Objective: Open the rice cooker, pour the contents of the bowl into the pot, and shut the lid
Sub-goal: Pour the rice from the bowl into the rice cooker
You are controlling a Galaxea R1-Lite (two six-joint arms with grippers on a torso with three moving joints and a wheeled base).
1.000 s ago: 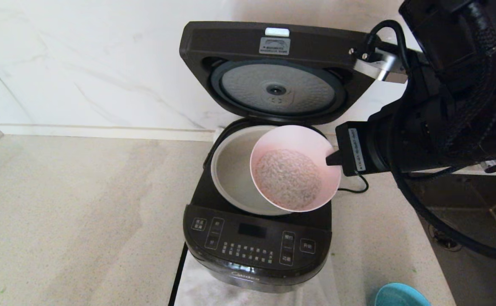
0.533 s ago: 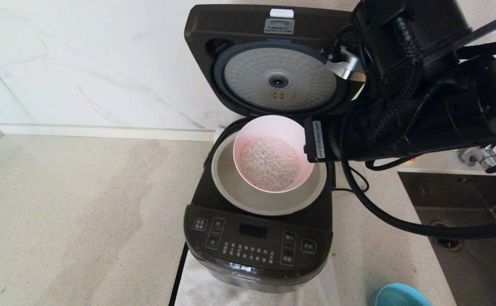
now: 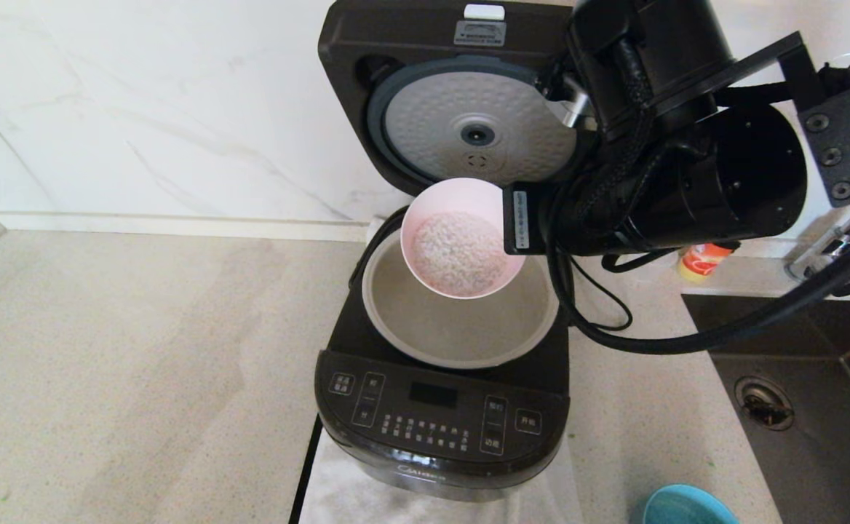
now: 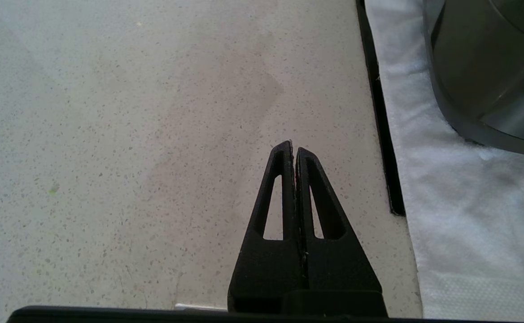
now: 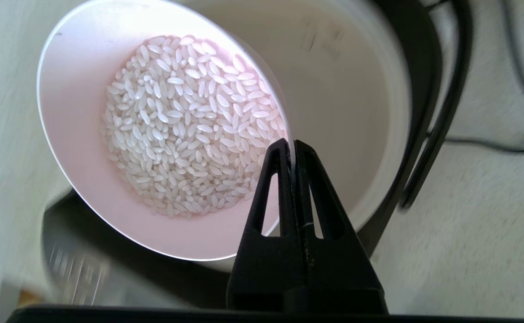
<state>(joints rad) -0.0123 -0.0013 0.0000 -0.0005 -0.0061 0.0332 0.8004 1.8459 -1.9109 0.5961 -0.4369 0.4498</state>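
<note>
From the head, the pale pink round bowl (image 3: 461,240) of rice hangs over the grey-beige pot (image 3: 461,327) under the raised black lid (image 3: 396,44); the left gripper (image 4: 294,150), pressed together, hovers over the speckled desk (image 4: 109,134); the right gripper (image 5: 292,146) pinches the bowl's rim.

Left tool (image 4: 294,150) closed above speckled counter (image 4: 132,134), white cloth (image 4: 459,202) under rice cooker (image 4: 486,67)

The cooker (image 3: 439,407) is glossy black with white-labelled buttons. Its lid (image 3: 367,51) is black, with a silver dimpled disc (image 3: 439,124) ringed in grey. The pot (image 3: 461,327) is pale grey-beige. The bowl (image 3: 461,196) is pale pink, holding white rice (image 5: 185,121). The counter (image 3: 141,378) is speckled beige. At lower right, a dish (image 3: 687,506) is turquoise.
</note>
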